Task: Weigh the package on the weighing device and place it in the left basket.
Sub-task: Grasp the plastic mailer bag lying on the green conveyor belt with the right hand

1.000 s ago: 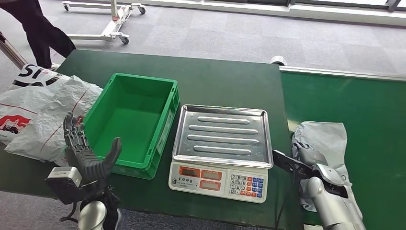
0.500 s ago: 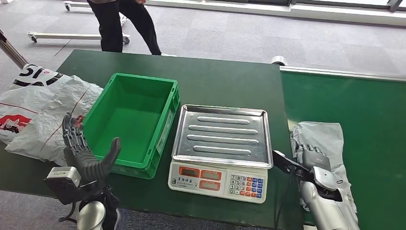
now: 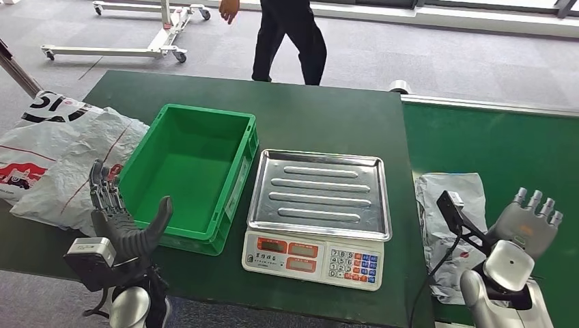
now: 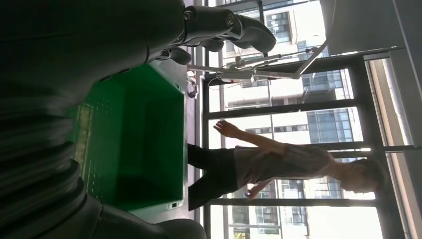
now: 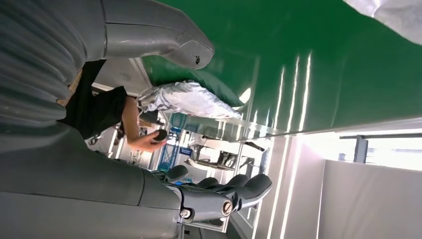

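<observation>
We see the steel-topped weighing scale with its keypad (image 3: 317, 208) at the near middle of the dark green table (image 3: 321, 116), with the green plastic crate (image 3: 191, 174) just beside it on the left. Left of the crate lies a large white printed plastic bag (image 3: 58, 160), and right of the scale, on the green belt (image 3: 498, 147), lies the grey plastic package (image 3: 450, 229). Beyond the table's far edge a person in dark trousers (image 3: 290, 37) stands on the floor, with a white wheeled frame (image 3: 136, 44) further left.

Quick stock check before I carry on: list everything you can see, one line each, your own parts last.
Package: one, grey, on the green belt right of the scale, lying free.
Scale: one, steel tray bare, white base with keypad, table centre.
Basket: one, green, empty, left of the scale.
Bags: white with red and black print, left of the basket.
Table: one, dark green.
Person: one, dark trousers, beyond the table.
Wheeled frame: white, on the floor behind.
Left robot hand: fingers apart, near the basket's front corner.
Right robot hand: fingers spread, beside the package.
</observation>
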### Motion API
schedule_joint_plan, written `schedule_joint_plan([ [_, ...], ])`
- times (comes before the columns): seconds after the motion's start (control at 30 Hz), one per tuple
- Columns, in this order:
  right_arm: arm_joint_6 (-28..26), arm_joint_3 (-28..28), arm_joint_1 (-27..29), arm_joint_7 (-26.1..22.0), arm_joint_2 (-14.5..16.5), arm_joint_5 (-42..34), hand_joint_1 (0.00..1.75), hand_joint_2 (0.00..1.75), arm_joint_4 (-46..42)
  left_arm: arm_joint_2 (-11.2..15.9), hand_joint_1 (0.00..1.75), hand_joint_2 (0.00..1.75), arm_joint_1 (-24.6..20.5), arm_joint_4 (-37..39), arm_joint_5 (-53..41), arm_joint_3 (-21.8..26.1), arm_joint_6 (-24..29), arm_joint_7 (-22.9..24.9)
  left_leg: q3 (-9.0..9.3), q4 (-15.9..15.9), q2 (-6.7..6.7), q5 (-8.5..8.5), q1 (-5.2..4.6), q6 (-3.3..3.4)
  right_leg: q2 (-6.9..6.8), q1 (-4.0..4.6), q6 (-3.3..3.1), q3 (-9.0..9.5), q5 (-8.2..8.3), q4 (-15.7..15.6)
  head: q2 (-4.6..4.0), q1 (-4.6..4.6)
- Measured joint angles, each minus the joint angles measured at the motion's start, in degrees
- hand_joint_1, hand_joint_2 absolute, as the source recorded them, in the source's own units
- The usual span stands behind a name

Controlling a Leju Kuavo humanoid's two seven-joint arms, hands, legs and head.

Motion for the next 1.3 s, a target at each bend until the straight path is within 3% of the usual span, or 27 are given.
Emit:
schedule_joint_plan([
  [0.67,1.52,-3.47,1.95,0.0,0.01,0.0,0.0,1.75,-2.74,0.0,0.0,1.75,-0.03,0.25,-0.01,0.0,-0.23,-0.18,0.0,0.0,0.0,0.01,0.0,0.0,-0.01,0.0,0.01,0.0,-0.01,0.0,0.0,0.0],
  [0.77,5.02,-3.71,2.19,-0.34,0.15,-0.01,0.0,1.75,-2.75,-0.01,0.0,1.75,-0.07,0.39,-0.07,0.0,-0.39,-0.14,0.0,0.0,-0.01,0.01,0.0,0.0,-0.02,0.0,0.02,0.01,-0.02,0.0,0.0,0.01],
  [0.83,10.0,-4.3,2.45,-3.45,0.79,-0.09,0.0,1.75,-1.47,-0.02,0.0,1.75,-0.14,0.74,-0.13,-0.02,-0.54,-0.08,0.0,-0.01,-0.01,0.0,0.0,-0.01,-0.02,0.01,0.03,0.02,-0.04,0.0,0.0,0.0],
  [0.9,13.14,-5.32,2.41,-10.32,1.67,-0.26,0.0,1.75,2.37,-0.01,0.0,1.75,-0.3,1.38,-0.16,-0.1,-0.5,-0.04,0.0,-0.01,0.01,-0.01,0.0,-0.01,0.0,0.0,0.03,0.01,-0.05,0.0,-0.01,0.0],
  [1.0,12.89,-6.73,2.25,-16.95,2.43,-0.25,0.0,1.75,9.4,0.0,0.0,1.75,-0.5,2.29,-0.16,-0.15,-0.24,-0.03,-0.02,-0.01,-0.1,0.0,0.0,0.01,-0.1,-0.01,0.04,0.04,-0.06,0.0,0.0,0.01],
  [1.3,12.45,-8.73,1.0,-18.75,3.22,-0.43,0.0,1.75,16.87,0.02,0.0,1.75,-0.59,3.22,-0.13,-0.14,0.08,-0.04,0.0,-0.01,-0.09,0.0,0.0,0.01,-0.12,0.0,0.04,0.06,-0.06,0.0,0.0,0.0],
])
